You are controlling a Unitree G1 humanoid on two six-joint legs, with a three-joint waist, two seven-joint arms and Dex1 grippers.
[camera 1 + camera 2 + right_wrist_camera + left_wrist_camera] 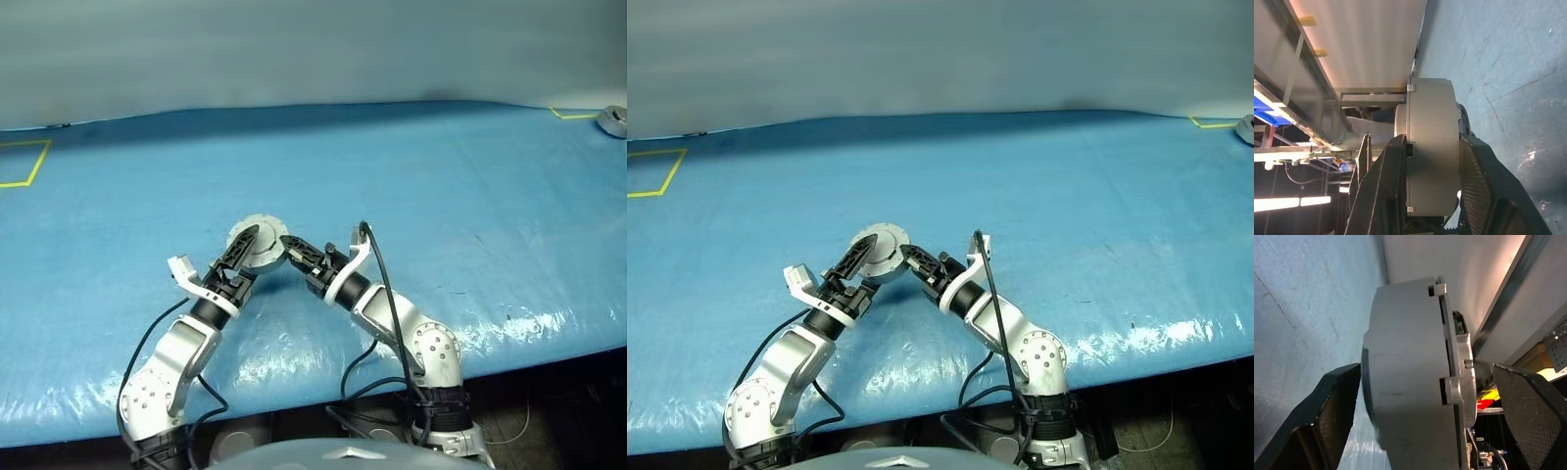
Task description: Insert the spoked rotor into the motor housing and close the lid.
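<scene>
The motor housing, a squat silver round, is held tilted just above the blue table, its closed flat face turned up towards the head camera. My right gripper is shut on it, with both black pads pressed against its opposite flat faces. My left gripper is open and straddles the housing from the other side, with a gap at each finger. A thin flanged plate, seemingly the lid, sits on one face of the housing. The spoked rotor is hidden.
The blue table cover stretches wide around the arms. A small silver part lies at the far right corner beside a yellow tape mark. A yellow tape outline marks the far left. The table's front edge runs just below the elbows.
</scene>
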